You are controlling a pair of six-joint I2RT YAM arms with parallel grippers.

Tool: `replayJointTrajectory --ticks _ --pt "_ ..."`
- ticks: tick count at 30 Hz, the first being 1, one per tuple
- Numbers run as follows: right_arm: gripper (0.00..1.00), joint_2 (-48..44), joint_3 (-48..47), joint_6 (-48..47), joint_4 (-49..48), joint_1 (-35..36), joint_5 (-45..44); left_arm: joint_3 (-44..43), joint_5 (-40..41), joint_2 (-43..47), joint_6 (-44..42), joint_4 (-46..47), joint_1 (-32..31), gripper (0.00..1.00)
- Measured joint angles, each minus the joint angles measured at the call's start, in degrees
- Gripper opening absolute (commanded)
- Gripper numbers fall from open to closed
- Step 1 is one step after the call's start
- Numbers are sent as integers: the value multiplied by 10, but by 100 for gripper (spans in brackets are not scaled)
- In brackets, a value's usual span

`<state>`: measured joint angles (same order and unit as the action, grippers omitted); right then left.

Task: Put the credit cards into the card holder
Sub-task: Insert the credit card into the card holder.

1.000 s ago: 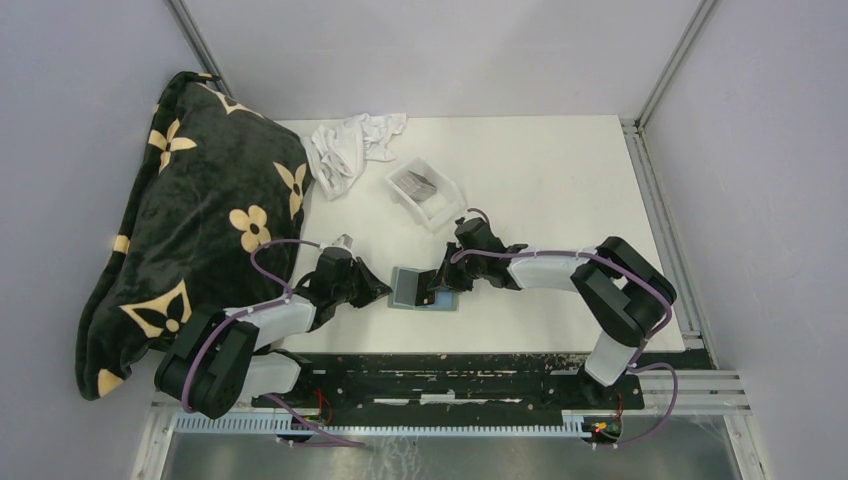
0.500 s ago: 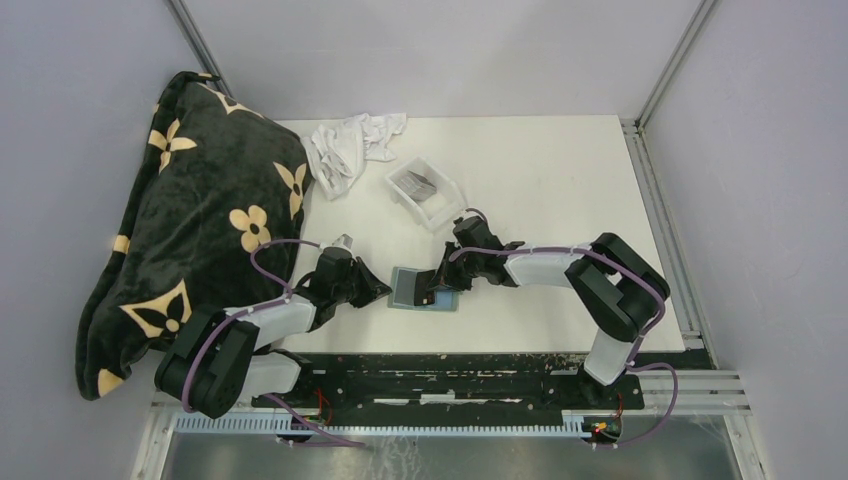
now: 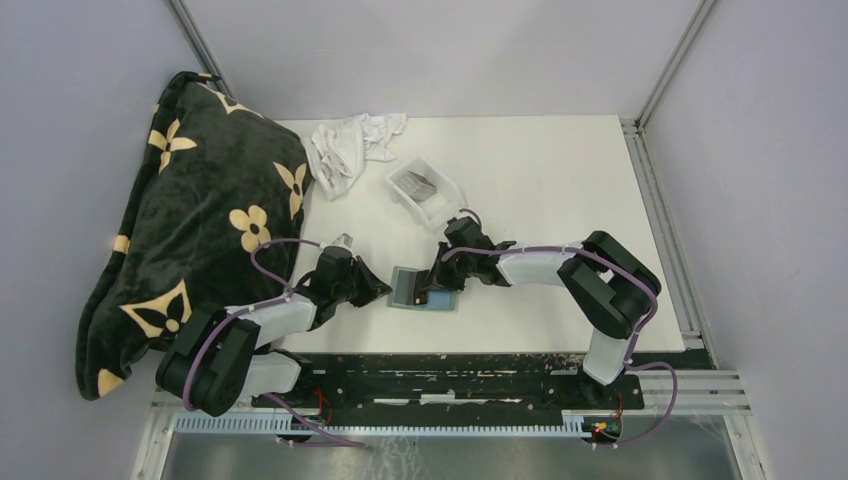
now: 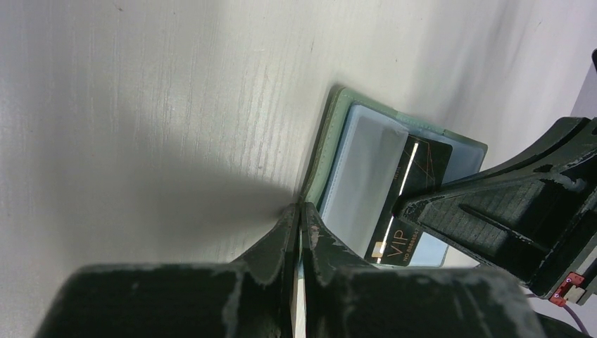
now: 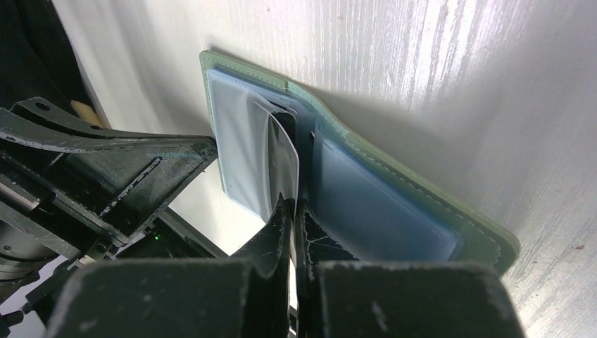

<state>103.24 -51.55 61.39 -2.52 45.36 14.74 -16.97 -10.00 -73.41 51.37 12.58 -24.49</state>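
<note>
Grey-green and spread open, the card holder lies flat on the white counter near its front edge, between the two arms. The right claw is clamped on a black VIP card. One edge of that card sits under a clear sleeve on the half nearest the left claw, and the rest lies out across the spine. It looks partway in, not seated. The left claw, fingers together, presses its tips at the holder's outer edge, apparently pinning it. Whether it pinches the cover cannot be told. More credit cards wait in the clear tray farther back, so most of the job appears to remain. Room is tight at the holder, with the two claws nearly tip to tip across it. Bare counter stretches to the right, while a white cloth and a dark flowered blanket crowd the left.
</note>
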Motion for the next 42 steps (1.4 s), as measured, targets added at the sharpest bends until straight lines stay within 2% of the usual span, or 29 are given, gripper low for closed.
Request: replayJointTrajectory --ticks 4,5,9,12,18,22,30,42 --pt "1 6 -4 3 0 2 -4 0 0 0 0 0 0 9" --pt "4 9 -6 3 -1 3 -3 0 0 0 0 0 0 9" --pt "28 18 -21 0 10 7 -3 0 0 0 0 0 0 9" --pt "41 19 -37 -10 43 15 -11 0 -1 0 0 2 0 9" --pt "52 18 -78 -47 122 30 -34 2 -5 -3 0 15 -2 7" --pt "55 17 -97 -63 168 33 -38 7 -7 -4 1 27 -6 6" --pt "55 41 -158 -88 268 38 -50 13 -7 -3 2 40 -17 5" --pt "53 74 -215 -103 331 48 -60 24 -5 9 8 47 -31 4"
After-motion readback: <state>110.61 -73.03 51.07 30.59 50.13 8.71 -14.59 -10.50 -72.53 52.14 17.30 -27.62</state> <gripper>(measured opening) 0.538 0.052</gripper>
